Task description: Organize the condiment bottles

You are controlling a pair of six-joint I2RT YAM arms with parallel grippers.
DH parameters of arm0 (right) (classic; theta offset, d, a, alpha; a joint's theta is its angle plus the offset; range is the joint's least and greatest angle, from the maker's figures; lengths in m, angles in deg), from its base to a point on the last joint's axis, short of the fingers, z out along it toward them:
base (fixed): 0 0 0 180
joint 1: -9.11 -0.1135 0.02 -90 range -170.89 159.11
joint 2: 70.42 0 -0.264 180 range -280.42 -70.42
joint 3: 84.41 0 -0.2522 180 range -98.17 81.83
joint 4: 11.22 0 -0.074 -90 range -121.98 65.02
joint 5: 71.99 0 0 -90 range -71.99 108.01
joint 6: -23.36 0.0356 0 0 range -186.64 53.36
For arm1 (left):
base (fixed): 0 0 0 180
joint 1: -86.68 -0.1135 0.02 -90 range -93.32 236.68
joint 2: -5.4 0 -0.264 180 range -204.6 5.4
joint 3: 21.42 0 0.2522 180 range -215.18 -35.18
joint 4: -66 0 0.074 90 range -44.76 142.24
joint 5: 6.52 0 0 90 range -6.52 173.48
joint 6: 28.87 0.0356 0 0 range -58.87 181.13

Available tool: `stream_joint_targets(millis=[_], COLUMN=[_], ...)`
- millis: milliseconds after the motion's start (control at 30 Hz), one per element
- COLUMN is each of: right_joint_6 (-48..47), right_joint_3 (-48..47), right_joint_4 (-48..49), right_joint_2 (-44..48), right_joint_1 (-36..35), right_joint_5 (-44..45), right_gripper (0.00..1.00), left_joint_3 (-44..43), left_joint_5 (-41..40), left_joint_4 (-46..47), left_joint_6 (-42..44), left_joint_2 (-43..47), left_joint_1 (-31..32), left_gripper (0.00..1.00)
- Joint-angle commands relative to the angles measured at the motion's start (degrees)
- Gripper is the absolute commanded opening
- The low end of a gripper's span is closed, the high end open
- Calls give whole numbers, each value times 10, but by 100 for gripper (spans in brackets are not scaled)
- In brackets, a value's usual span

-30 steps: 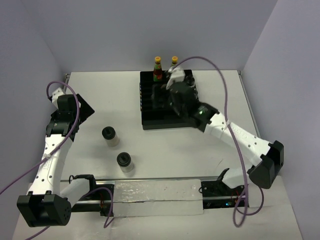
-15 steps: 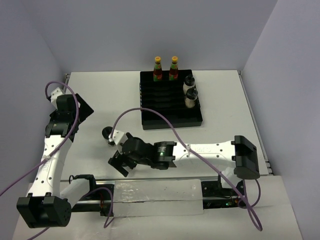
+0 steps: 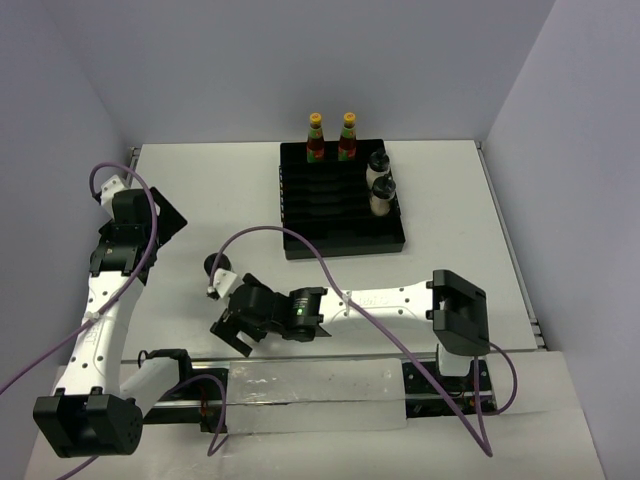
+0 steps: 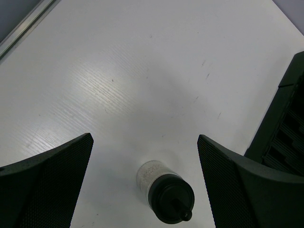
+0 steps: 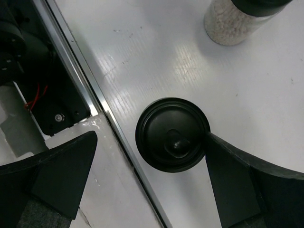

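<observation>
At the near edge of the desk (image 3: pixel 200 190), left of the middle, the right gripper (image 5: pixel 151 137) hangs over a squat jar with a black lid (image 5: pixel 172 134). Its claw is spread wide and grips nothing. The lid sits between the two fingers, close against one of them and well apart from the other. This jar stands upright just beside the metal rail (image 5: pixel 80 71) that runs along the desk's near edge. In the top view the right wrist covers it.

A little farther in, and slightly toward the left edge, a second black-lidded jar (image 3: pixel 213 265) stands on the bare desk, near the first but not touching it. The right wrist view shows pale granules in its clear body.

Farther still, by the left edge, the left gripper (image 4: pixel 145 137) hovers above the desk with its claw wide open and empty. The left wrist view shows one black-lidded jar upright on the desk below it.

Toward the far edge, right of the middle, lies the black slotted tray (image 3: pixel 340 232). Two more black-lidded jars (image 3: pixel 378 162) (image 3: pixel 381 192) stand upright in it along its right side, one just behind the other. In the tray's farthest row two sauce bottles with yellow caps and red labels (image 3: pixel 315 140) (image 3: pixel 349 138) stand upright side by side, apart from each other.
</observation>
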Motion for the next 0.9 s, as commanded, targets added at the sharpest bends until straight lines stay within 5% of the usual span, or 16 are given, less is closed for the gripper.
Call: stream_joint_targets(millis=[0,867], right_joint_6=[8,3], right_joint_3=[-20,-53], right_joint_4=[5,-36], right_joint_2=[-23,8], right_joint_1=[-1,-13], right_joint_5=[18,112], right_gripper=[100,100], left_joint_3=[-11,-10], left_joint_5=[-4,1], left_joint_4=[5,8], left_joint_6=[6,6], left_joint_2=[9,9], left_joint_1=[-6,-6], left_gripper=[99,99])
